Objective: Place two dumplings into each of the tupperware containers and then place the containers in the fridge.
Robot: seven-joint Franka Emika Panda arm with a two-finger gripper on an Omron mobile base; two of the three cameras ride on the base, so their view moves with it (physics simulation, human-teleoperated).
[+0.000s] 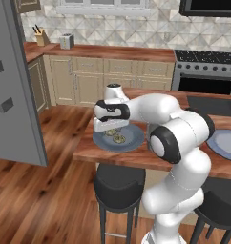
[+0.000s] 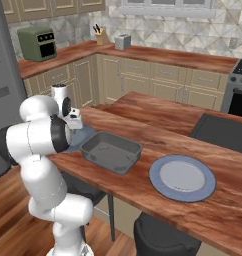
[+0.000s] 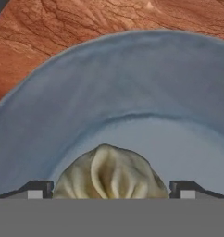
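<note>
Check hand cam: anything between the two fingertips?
Yes: a dumpling sits between the open gripper's fingertips, on the blue-grey plate, seen in the hand view.

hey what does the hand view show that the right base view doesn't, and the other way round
Hand view alone: a pleated dumpling lying on the blue-grey plate, between the open gripper fingertips, one tip on each side and neither visibly touching it.

Right base view alone: a dark grey pan on the wooden counter, a second blue-grey plate to the right of it with nothing on it, the oven at the right edge, and a green toaster oven on the back counter.

Both: the plate under the hand, with a sliver of it showing beside the arm in the right base view, and the wooden counter.
</note>
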